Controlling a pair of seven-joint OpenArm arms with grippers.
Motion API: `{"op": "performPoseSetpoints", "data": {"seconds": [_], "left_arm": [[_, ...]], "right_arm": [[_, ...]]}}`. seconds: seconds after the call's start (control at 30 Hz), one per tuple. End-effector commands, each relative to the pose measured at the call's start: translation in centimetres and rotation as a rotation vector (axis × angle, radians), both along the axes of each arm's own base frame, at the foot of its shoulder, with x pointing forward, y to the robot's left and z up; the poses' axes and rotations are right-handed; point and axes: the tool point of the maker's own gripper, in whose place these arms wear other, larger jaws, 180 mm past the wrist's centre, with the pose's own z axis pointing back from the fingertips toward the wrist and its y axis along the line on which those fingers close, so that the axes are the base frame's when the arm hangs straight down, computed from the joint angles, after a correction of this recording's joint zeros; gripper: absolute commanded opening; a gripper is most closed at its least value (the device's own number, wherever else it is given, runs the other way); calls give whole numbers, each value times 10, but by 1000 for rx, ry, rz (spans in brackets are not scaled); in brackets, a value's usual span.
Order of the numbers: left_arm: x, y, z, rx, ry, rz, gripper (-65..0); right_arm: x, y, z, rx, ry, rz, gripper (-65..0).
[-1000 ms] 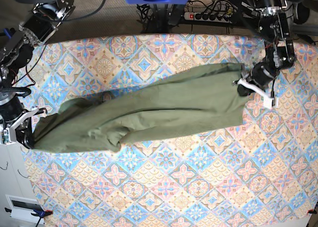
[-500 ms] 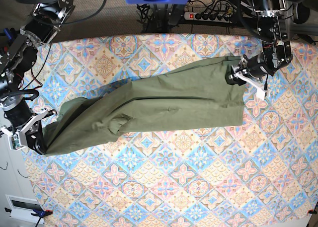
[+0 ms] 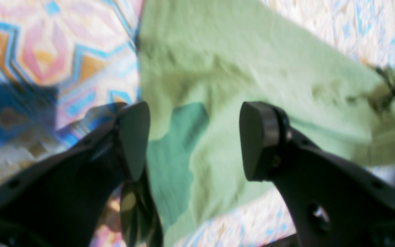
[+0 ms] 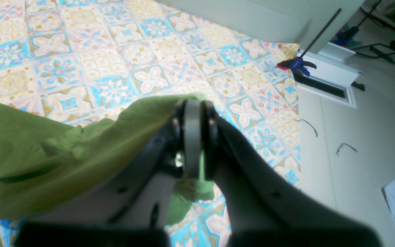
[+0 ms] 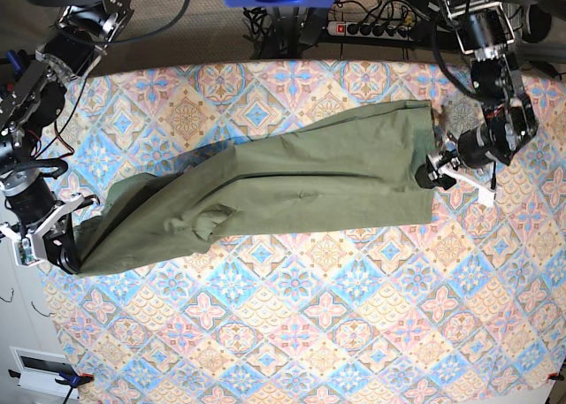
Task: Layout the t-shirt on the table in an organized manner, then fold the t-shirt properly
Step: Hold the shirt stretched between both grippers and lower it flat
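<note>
T-shirt [image 5: 283, 187] lies stretched lengthwise across the counter [image 5: 336, 333], a long olive band running between the two tools.

Right tool [image 4: 193, 137]: clamped on the t-shirt. Wrist view shows the pads pressed together with green cloth pinched at the tips and a bit bunched below them. Rest of the garment trails off to one side of the tool, slightly lifted near the grip, then settling onto the counter. In base view this tool [image 5: 64, 252] sits at the shirt's narrow end, near the counter edge.

Left tool [image 3: 190, 137]: jaws spread wide, holding nothing. Wrist view shows the shirt's edge [image 3: 252, 85] flat on the counter directly under the gap between the fingers; one finger [image 3: 134, 137] is over patterned cloth just beside the shirt edge, the other over the fabric. Cannot tell if the fingertips touch the cloth; the view is blurred. In base view this tool [image 5: 435, 172] sits right at the shirt's wide end.

Fabric near the right tool is creased and gathered; it is smoother toward the left tool.
</note>
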Motion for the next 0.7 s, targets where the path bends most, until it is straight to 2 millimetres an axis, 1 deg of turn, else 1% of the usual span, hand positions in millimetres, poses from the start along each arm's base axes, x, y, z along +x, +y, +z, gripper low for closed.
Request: {"op": "performPoseSetpoints", "data": {"seconds": [0.0,0.07,0.2,0.27,0.37,0.4,0.43,0.47,0.53,0.6,0.63,0.67], "left_arm": [[12,5,6,-11,-27,13,-241],[16,7,-1,-36,-4,31,-242],[22,7,0,-41,-10,34,-243],[21,5,-2,-29,-2,26,-243],[21,-12,-9,-31,10,-4,-248],[22,-15,-9,-36,9,-11,-266],[22,-19,-10,-40,11,-19,-302],[22,-25,-11,-50,11,-24,-356],[23,-29,-11,-61,5,-24,-478],[23,-29,-11,-60,3,-24,-594],[23,-29,-11,-60,2,-23,-642],[23,-29,-10,-59,1,-23,-650]], "right_arm": [[2,0,21,-6,-68,11,-643],[2,0,21,-6,-68,11,-643],[2,0,21,-5,-67,10,-643],[3,0,21,-5,-68,10,-643],[3,0,22,-5,-70,10,-643],[3,-1,22,-6,-69,9,-643],[3,-1,22,-6,-69,9,-643],[3,-1,22,-6,-71,9,-643],[3,-1,22,-6,-71,9,-643],[3,-1,22,-6,-71,9,-643],[3,-1,22,-6,-71,9,-643],[3,-1,22,-6,-71,9,-643]]}}
